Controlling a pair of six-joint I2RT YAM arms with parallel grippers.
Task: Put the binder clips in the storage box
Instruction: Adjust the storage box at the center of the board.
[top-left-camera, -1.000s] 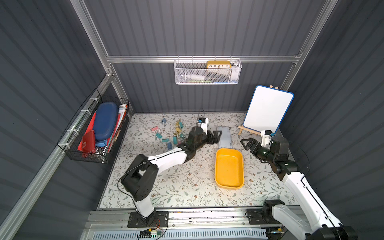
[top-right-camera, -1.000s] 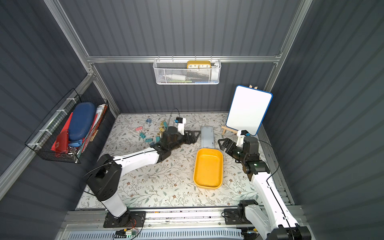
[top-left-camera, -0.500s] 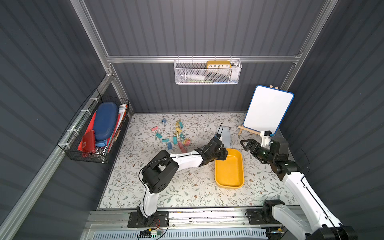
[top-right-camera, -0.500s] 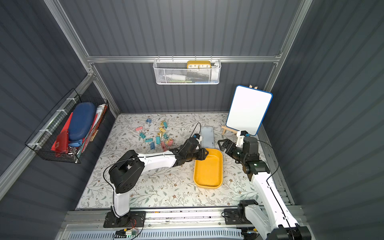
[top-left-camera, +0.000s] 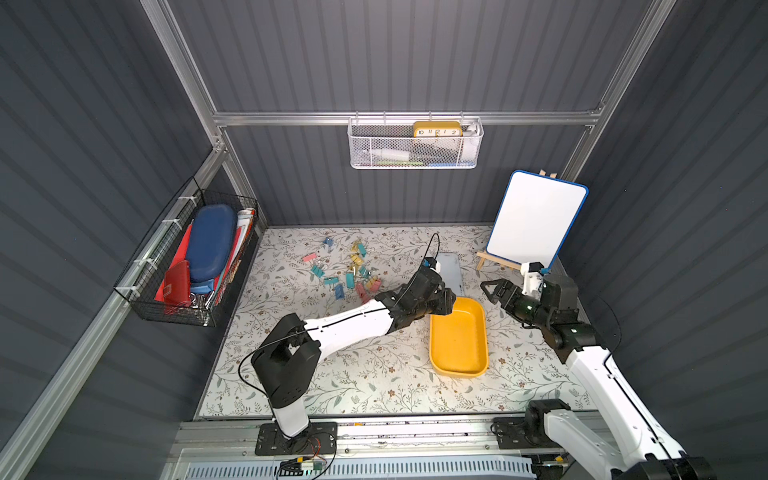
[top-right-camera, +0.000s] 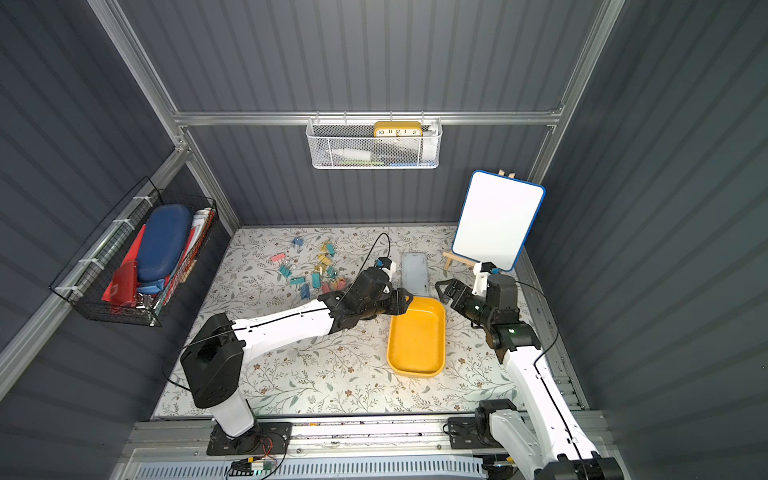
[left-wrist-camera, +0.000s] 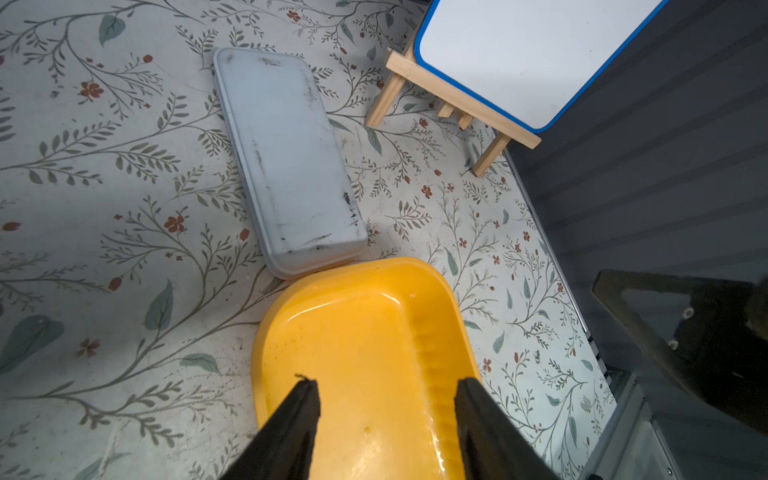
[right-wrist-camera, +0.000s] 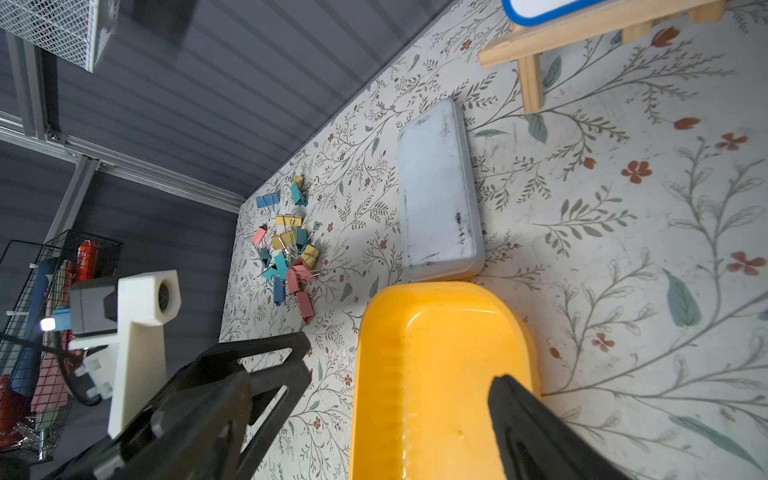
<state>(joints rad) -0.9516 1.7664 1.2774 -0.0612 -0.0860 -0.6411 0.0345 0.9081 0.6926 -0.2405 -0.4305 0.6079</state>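
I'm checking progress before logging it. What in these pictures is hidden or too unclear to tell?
Binder clips: exact count; small and overlapping in both top views.
Storage box: corner hidden under the left end effector in both top views; near end visible in the left wrist view.
Mesh basket contents: veiled by mesh.

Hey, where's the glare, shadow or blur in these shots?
Left wrist view: white glare streaks inside the yellow tray, soft shadow on the tablecloth beside it. Right wrist view: same glare, binder clips sharp. Both top views: walls dim, tablecloth brightest near the front.
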